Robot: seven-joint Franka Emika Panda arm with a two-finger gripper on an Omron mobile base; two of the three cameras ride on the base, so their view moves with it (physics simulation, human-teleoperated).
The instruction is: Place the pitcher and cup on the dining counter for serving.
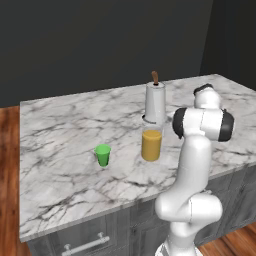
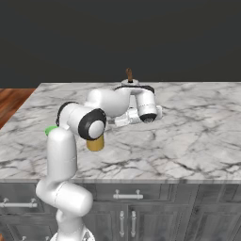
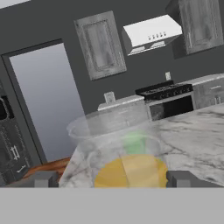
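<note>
Pitcher [image 3: 124,153] stands upright on the marble worktop [image 1: 60,125], right in front of the tool [image 3: 113,178], whose fingers sit apart short of its glass wall, not clamped. Beyond it stands the green cup [image 1: 103,154], apart, also on the worktop.

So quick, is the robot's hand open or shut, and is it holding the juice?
Gripper: open, fingertips spread short of the pitcher, not clamped on it.
</note>
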